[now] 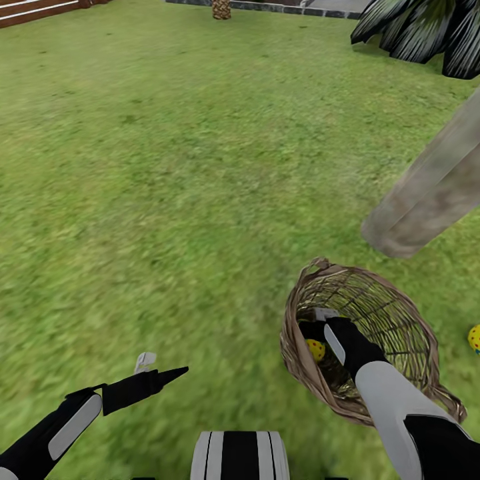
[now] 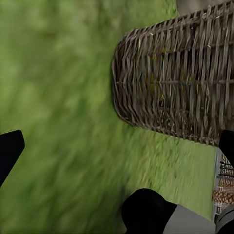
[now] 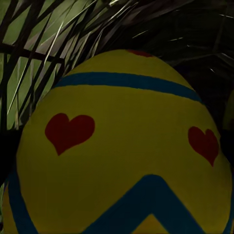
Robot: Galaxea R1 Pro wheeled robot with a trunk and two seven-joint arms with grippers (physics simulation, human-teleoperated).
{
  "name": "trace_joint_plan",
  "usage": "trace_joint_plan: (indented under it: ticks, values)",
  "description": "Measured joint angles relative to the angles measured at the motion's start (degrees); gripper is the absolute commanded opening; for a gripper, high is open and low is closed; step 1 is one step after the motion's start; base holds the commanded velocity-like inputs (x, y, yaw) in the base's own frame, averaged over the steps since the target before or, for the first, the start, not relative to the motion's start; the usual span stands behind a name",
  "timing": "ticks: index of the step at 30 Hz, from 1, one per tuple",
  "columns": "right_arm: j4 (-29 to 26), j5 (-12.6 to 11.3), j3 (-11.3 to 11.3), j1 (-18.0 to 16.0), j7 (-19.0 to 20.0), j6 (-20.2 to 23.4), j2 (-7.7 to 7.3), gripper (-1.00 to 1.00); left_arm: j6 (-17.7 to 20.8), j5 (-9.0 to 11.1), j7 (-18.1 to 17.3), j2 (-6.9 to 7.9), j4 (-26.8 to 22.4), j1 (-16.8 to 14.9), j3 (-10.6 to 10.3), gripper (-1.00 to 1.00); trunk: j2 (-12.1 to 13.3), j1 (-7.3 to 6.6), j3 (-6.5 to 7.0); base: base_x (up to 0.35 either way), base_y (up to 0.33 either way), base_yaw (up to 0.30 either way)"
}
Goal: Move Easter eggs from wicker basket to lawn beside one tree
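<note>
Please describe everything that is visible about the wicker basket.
The basket is a round bowl of brown-grey woven twigs with a small loop handle on its rim. It stands upright on the lawn, its opening facing up toward the head camera, beside a tree trunk. The right gripper reaches inside it, beside a yellow egg. Another egg lies outside on the grass.

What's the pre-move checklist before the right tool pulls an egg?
1. Right tool inside basket: ok.
2. Egg right in front of its camera: ok.
3. Right tool shut on egg: no.
4. Basket upright on lawn, mouth facing up: ok.
5. Left tool apart from basket: ok.
6. Trunk just past basket, one egg already on grass near it: ok.
</note>
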Motion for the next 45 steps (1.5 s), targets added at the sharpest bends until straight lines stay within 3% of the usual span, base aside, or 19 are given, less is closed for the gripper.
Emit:
trace_joint_plan:
  ticks: [5,6,24,29,45]
  values:
    - [-0.7,-0.2,0.0,0.0,0.0,0.0,0.01,1.00,0.0,0.0,0.0,0.00,0.0,0.0,0.0,1.00,0.0,0.05,-0.44,0.000,0.000,0.000]
    - [-0.7,-0.2,0.0,0.0,0.0,0.0,0.02,-1.00,0.0,0.0,0.0,0.00,0.0,0.0,0.0,1.00,0.0,0.05,-0.44,0.000,0.000,0.000]
    - [-1.2,0.3,0.0,0.0,0.0,0.0,-0.04,-1.00,0.0,0.0,-0.3,0.00,-0.1,0.0,0.0,1.00,0.0,0.05,-0.44,0.000,0.000,0.000]
    - [1.9,0.6,0.1,0.0,-0.1,0.0,-0.04,-1.00,0.1,0.0,-0.2,-0.04,-0.1,0.0,0.0,1.00,0.0,-0.07,0.65,0.000,0.000,0.000]
    - [1.9,0.6,0.0,0.0,-0.1,0.0,-0.23,-1.00,0.4,0.1,0.2,-0.08,-0.1,0.0,0.1,1.00,0.6,-0.68,4.63,0.000,0.000,-0.033]
